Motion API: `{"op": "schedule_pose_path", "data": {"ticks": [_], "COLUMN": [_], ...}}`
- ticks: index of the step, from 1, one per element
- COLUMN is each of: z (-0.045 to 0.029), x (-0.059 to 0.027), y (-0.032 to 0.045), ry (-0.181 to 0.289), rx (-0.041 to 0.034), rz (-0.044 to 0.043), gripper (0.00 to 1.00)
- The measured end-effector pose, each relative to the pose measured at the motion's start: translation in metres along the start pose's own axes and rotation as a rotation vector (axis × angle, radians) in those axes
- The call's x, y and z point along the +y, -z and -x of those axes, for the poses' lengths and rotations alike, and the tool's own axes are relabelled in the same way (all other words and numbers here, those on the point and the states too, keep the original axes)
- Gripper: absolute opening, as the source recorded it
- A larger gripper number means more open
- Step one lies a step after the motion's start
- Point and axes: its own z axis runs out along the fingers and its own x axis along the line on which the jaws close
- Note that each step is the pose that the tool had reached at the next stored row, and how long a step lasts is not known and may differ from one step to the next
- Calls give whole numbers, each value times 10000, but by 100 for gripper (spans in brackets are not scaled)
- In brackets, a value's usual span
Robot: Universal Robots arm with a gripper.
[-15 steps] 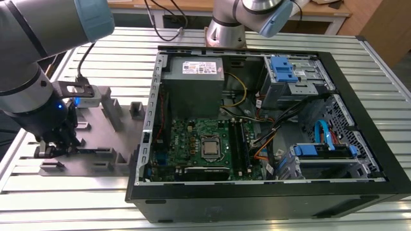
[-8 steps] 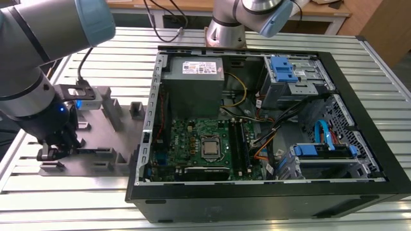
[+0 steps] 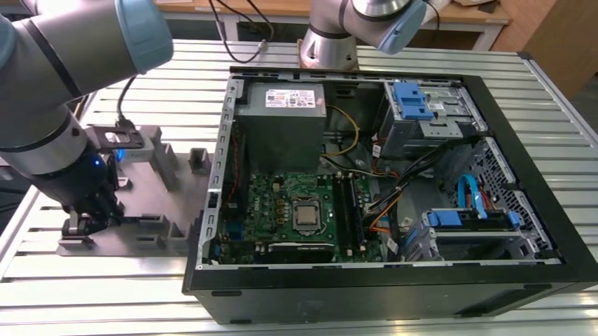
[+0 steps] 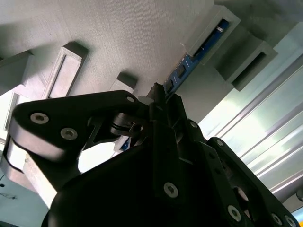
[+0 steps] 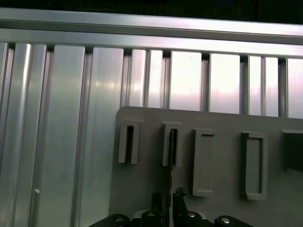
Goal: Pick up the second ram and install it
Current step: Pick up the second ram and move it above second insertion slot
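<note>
Closest looms the black pincer (image 4: pixel 157 92), its fingers around the second ram (image 4: pixel 189 60), which stands on edge in slots of the grey tray (image 4: pixel 118 33). We judge it light, stiff and fragile, best held along its upper edge.

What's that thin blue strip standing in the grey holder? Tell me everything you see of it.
A long, thin, flat memory stick, blue with a row of small dark chips. It stands on edge in the grey tray, its far end seated in a slotted upright post. The gripper sits around its middle; whether it grips cannot be told.
</note>
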Motion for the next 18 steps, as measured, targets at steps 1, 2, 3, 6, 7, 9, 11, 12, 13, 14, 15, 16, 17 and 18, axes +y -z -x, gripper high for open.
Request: {"op": "schedule_pose_path", "data": {"ticks": [1,2,3,6,7,9,11,12,13,14,15,16,17,18], "z": [0,-1,-1,-1,-1,-1,0,-1,-1,-1,-1,-1,-1,-1], "x": [-4,-7,-7,-8,-8,-8,-8,-8,-8,-8,-8,-8,-8,-8], "y": [-5,-9,-10,-10,-10,-11,-11,-10,-10,-11,-11,-11,-11,-11], "ry": [18,32,36,39,39,40,39,39,40,39,39,39,40,40], "rx": [-20,-42,-57,-60,-61,-63,-64,-64,-64,-65,-65,-66,-67,-69], "rz": [0,0,0,-1,-1,-2,-1,-1,-2,-2,-2,-2,-2,-2], "gripper": [21,21,21,21,21,21,13,13,11,11,11,11,11,11]}}
